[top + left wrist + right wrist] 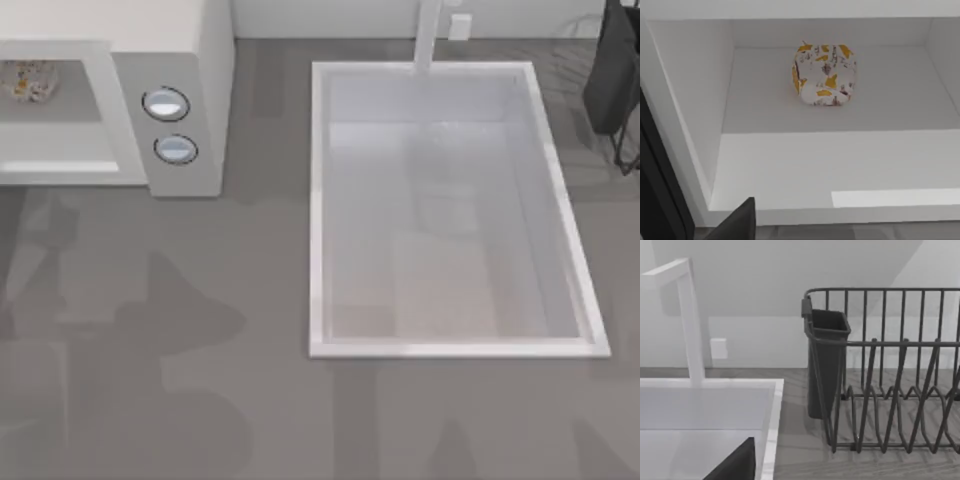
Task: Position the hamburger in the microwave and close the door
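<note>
The hamburger (25,80) lies inside the microwave (200,40), at the table's far left. In the left wrist view the hamburger (824,75) rests on the white cavity floor (840,165) near the back wall. The cavity is open at its front. A dark strip beside it is the door (652,195), swung open. A dark part of my left gripper (737,225) sits just outside the cavity's front sill. A dark part of my right gripper (735,465) shows at the bottom of the right wrist view.
The microwave's grey control panel (175,130) bears two dials. A white sink basin (320,200) with a faucet (428,35) fills the table's middle. A dark wire dish rack (890,390) with a cutlery cup (825,365) stands at the far right.
</note>
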Controlling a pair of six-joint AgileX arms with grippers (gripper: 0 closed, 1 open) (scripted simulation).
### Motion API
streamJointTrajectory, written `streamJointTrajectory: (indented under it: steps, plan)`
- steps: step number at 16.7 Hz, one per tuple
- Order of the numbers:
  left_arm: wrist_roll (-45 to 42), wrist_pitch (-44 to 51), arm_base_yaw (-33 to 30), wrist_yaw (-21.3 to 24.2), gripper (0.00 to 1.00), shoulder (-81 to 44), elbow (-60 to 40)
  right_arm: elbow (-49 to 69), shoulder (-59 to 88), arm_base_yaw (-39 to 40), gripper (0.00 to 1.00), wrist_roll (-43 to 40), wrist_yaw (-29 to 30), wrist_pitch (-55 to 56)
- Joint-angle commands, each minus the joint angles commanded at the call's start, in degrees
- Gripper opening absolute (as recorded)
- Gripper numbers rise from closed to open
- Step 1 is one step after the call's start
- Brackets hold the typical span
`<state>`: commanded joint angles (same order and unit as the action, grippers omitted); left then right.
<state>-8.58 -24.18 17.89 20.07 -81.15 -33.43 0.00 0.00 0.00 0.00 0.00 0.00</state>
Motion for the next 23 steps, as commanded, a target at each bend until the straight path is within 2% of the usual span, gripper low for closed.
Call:
streamJointTrajectory:
  steps: [6, 18, 23]
  plan:
    - [1.31, 2.05, -3.31, -3.38, 1.00, 12.36, 5.60, 0.00, 0.00, 0.00, 1.00, 0.00, 0.00, 0.00]
    - [6.82, 17.17, -14.92, -16.35, 1.00, 65.18, 27.21, 0.00, 0.00, 0.00, 1.00, 0.00, 0.00, 0.00]
    - [8.34, 23.17, -17.53, -19.58, 1.00, 79.11, 32.62, 0.00, 0.00, 0.00, 1.00, 0.00, 0.00, 0.00]
